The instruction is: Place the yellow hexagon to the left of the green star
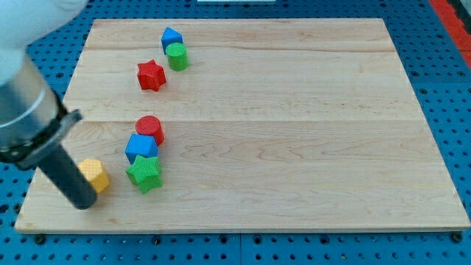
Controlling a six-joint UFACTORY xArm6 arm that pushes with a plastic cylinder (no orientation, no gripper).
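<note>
The yellow hexagon (95,175) lies near the board's lower left corner. The green star (144,173) sits just to its right, with a small gap between them. My tip (85,202) rests on the board at the hexagon's lower left side, touching or nearly touching it. The dark rod slants up to the view's left, toward the arm body.
A blue block (140,147) touches the green star's top, and a red cylinder (149,129) sits just above that. A red star (151,75), a green cylinder (176,56) and a blue block (171,37) cluster near the top left. The wooden board (294,147) ends close below my tip.
</note>
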